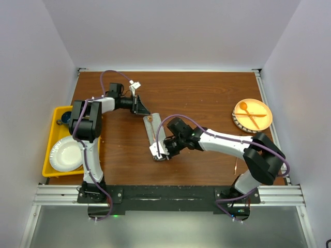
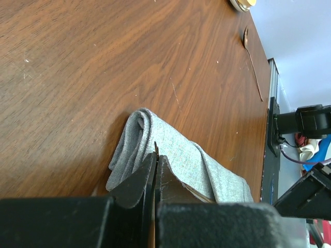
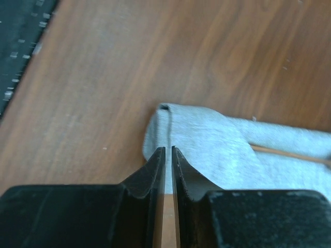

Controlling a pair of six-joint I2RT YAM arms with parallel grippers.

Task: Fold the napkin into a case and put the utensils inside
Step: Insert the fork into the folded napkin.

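Left end effector (image 2: 155,155): black fingers pressed together, no gap. The tips sit at the edge of the napkin (image 1: 150,132), at its 12 o'clock end. Cannot tell whether any cloth is nipped between them.

Right end effector (image 3: 168,152): fingers almost together, with a hairline slit between. The tips are at the napkin's 6 o'clock corner. Cannot tell whether a layer is caught.

Writing: a white tag (image 1: 135,85) near the left wrist, print too small to read.

Napkin: light grey cloth with a fine flecked weave, matte and soft. It is folded into a narrow layered strip lying flat mid-table (image 1: 207,93), long axis roughly 12 to 6 o'clock. The ends are soft rounded stacks of folds.

Copper handle (image 3: 289,153): thin, shiny and straight, showing in a slit between the napkin's layers.

Spoon (image 2: 246,35): copper-coloured metal with a small round bowl and a long thin stem. It lies bare on the table at about 4 o'clock from the napkin, well apart from it.

Table: dark brown wood grain, smooth, with faint scratches.

Orange plate (image 1: 261,107): round, at about 2 o'clock, carrying an orange spoon and fork (image 1: 248,111), crossed.

Yellow tray (image 1: 49,144): rectangular, at the 9 o'clock edge, holding a round white plate (image 1: 65,153).
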